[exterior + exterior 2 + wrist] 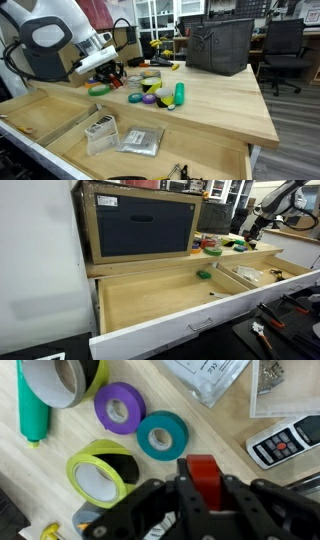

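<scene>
My gripper [203, 482] is shut on a red tape roll [204, 473], held on edge between the two black fingers above the wooden table [220, 100]. In an exterior view the gripper [110, 72] hangs over the table's left part, near a green tape roll [99, 89]. Below it in the wrist view lie a teal tape roll [161, 436], a purple tape roll [120, 408] and a yellow-green and black tape roll [100, 468]. In an exterior view the gripper [252, 230] is far off and small.
A green marker [32, 410], a large grey roll [62, 380], a plastic bag [205, 378] and a remote-like device [285, 440] lie around. A black basket [220, 45] stands at the back. The open drawer [60, 115] holds bags [140, 140] and a box [100, 130].
</scene>
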Controlling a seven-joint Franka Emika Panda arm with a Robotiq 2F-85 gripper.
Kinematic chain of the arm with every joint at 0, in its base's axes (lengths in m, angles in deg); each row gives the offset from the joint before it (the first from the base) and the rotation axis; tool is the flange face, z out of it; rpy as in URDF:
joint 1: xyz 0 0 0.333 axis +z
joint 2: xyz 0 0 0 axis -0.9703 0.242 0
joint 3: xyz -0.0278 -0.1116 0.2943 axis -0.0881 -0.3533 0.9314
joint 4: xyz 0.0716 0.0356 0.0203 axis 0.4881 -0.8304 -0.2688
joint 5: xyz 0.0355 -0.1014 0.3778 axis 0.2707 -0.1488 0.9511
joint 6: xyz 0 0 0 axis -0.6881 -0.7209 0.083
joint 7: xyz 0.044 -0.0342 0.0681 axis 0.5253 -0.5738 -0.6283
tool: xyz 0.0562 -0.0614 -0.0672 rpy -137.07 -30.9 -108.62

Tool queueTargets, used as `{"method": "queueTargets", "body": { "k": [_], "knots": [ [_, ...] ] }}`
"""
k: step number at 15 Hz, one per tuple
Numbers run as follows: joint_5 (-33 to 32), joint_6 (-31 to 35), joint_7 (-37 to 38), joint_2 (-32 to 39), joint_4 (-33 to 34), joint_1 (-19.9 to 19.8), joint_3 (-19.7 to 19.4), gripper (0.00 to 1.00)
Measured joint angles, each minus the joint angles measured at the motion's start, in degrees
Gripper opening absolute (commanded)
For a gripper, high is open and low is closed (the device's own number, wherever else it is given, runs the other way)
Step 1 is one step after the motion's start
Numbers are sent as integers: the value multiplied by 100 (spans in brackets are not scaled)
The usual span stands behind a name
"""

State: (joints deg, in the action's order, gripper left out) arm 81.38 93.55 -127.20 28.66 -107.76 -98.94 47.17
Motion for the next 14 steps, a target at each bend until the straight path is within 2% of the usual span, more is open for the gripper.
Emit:
{"method": "queueTargets", "body": {
  "k": [6, 14],
  "knots": [
    [-297, -185, 795, 296, 589, 627, -285, 6],
    [-1223, -357, 1870, 1099, 1489, 1016, -394, 6]
  ]
}}
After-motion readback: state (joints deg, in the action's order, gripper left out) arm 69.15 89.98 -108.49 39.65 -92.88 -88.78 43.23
